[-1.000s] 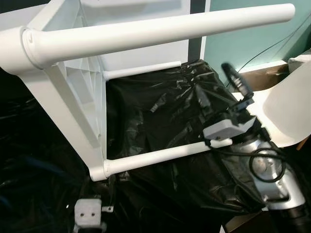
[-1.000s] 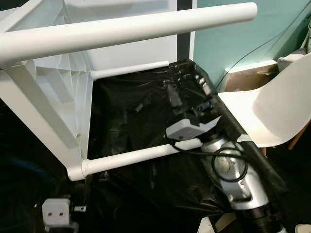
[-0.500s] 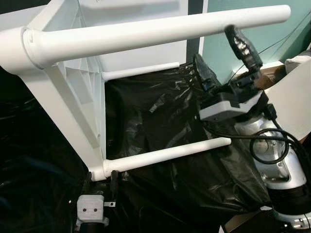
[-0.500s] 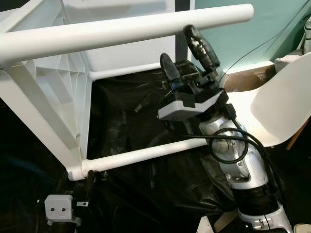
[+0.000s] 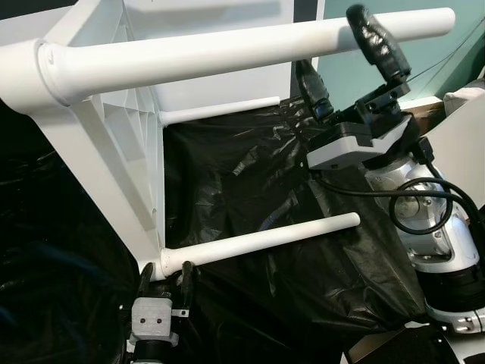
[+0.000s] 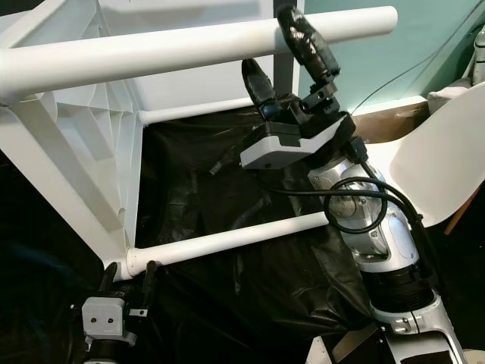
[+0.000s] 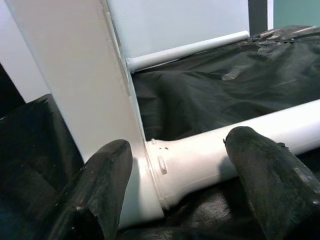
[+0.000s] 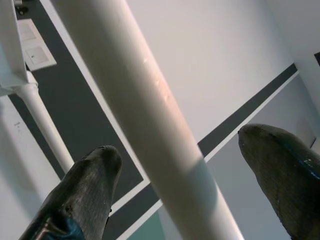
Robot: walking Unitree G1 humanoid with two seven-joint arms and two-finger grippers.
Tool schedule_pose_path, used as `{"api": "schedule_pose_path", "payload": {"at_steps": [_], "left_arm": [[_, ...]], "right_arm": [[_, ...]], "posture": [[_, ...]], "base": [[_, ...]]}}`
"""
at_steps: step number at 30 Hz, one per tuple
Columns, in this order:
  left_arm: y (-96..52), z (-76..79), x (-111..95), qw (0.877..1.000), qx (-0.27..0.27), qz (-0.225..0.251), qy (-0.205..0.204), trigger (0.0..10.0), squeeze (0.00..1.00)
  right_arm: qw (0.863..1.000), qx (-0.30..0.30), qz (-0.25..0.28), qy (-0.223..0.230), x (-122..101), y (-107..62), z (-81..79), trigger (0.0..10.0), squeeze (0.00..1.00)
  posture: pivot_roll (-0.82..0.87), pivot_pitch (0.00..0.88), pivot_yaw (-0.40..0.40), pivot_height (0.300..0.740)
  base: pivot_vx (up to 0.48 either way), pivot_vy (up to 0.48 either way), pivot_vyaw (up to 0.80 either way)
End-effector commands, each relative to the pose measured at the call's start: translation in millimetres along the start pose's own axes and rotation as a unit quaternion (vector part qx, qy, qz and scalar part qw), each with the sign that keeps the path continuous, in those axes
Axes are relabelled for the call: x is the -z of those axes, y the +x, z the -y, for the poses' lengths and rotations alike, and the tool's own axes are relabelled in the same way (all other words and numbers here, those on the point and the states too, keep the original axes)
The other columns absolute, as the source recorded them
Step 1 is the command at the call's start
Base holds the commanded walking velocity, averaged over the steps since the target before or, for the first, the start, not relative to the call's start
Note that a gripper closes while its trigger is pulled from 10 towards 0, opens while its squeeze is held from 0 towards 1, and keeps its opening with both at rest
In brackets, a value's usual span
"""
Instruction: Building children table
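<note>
Right end effector [image 5: 345,53]: fingers spread either side of the upper leg [image 5: 227,49], not clamped.
Left end effector [image 5: 165,274]: fingers apart, straddling the lower leg [image 5: 258,241] at its socket.
Table [image 5: 114,144]: tipped on its side over black sheeting [image 5: 250,174].
Tip: probably close squarely before twisting.
Left wrist view: shows the socket seam [image 7: 156,172] up close.

Right gripper [image 5: 345,53] raised toward 1 o'clock, fingers spread wide. Left gripper [image 5: 164,274] low at 7 o'clock, fingers apart.
</note>
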State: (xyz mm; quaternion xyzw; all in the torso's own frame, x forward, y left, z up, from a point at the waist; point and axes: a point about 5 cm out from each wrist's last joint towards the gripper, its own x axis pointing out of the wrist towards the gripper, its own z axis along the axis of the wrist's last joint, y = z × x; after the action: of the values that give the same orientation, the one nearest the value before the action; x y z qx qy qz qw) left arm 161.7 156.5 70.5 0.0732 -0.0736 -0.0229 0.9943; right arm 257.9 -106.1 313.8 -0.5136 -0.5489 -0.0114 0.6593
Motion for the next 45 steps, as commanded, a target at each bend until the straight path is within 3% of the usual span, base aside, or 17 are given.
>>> {"api": "schedule_pose_path", "payload": {"at_steps": [1,8,11,17,28,29,30,31,36,39,41,45], "left_arm": [[-1.5,-0.3,3.2,1.0,-0.007,-0.005,0.003,10.0,0.0],[1.4,3.3,-0.4,1.0,-0.005,0.0,0.003,10.0,0.0],[3.9,5.9,-3.3,1.0,-0.007,0.004,0.001,10.0,0.0],[4.3,8.1,-2.4,1.0,-0.011,0.005,-0.002,10.0,0.0],[1.8,9.9,1.4,1.0,-0.018,0.002,-0.006,10.0,0.0],[1.2,10.0,2.2,1.0,-0.019,0.001,-0.007,10.0,0.0],[1.2,10.0,2.2,1.0,-0.019,0.001,-0.007,10.0,0.0],[0.7,10.1,3.1,1.0,-0.019,0.001,-0.007,10.0,0.0],[0.2,10.5,5.3,1.0,-0.019,-0.001,-0.007,10.0,0.0],[-0.3,10.4,7.9,1.0,-0.018,-0.002,-0.007,10.0,0.0],[-0.3,10.4,7.9,1.0,-0.018,-0.002,-0.007,10.0,0.0],[-1.2,10.2,8.3,1.0,-0.021,-0.003,-0.008,10.0,0.0]], "right_arm": [[1.0,-0.001,0.014,0.005,-3.5,5.3,-0.4,10.0,0.04],[1.0,-0.011,0.017,0.016,-2.6,25.8,-6.0,10.0,0.03],[0.999,-0.023,0.005,0.021,1.5,41.6,-11.7,10.0,0.03],[0.998,-0.053,-0.027,0.021,13.4,54.9,-21.1,10.0,0.01],[0.993,-0.103,-0.048,0.045,17.8,61.8,-34.6,10.0,0.02],[0.991,-0.108,-0.054,0.05,18.8,61.6,-36.0,3.1,0.02],[0.991,-0.108,-0.054,0.05,18.8,61.6,-36.0,3.1,0.02],[0.99,-0.113,-0.061,0.055,19.9,61.0,-37.7,0.0,0.02],[0.987,-0.122,-0.072,0.074,21.8,60.4,-41.2,0.0,0.02],[0.976,-0.128,-0.109,0.137,27.8,60.2,-47.2,0.0,0.03],[0.976,-0.128,-0.109,0.137,27.8,60.2,-47.2,0.0,0.03],[0.964,-0.136,-0.125,0.193,32.3,61.8,-53.4,0.0,0.07]], "posture": [[-0.03,0.0,0.067,0.74],[-0.03,0.0,0.06,0.74],[-0.02,0.0,0.051,0.74],[-0.02,0.0,0.037,0.74],[-0.02,0.0,0.024,0.74],[-0.02,0.0,0.024,0.74],[-0.02,0.0,0.024,0.74],[-0.02,0.0,0.025,0.74],[-0.02,0.0,0.028,0.74],[-0.03,0.0,0.03,0.74],[-0.03,0.0,0.03,0.74],[-0.03,0.0,0.032,0.74]], "base": [[0.0,0.0,0.0],[0.0,0.0,0.0],[0.0,0.0,0.0],[0.0,0.0,0.0],[0.0,0.0,0.0],[0.0,0.0,0.0],[0.0,0.0,0.0],[0.0,0.0,0.0],[0.0,0.0,0.0],[0.0,0.0,0.0],[0.0,0.0,0.0],[0.0,0.0,0.0]]}}
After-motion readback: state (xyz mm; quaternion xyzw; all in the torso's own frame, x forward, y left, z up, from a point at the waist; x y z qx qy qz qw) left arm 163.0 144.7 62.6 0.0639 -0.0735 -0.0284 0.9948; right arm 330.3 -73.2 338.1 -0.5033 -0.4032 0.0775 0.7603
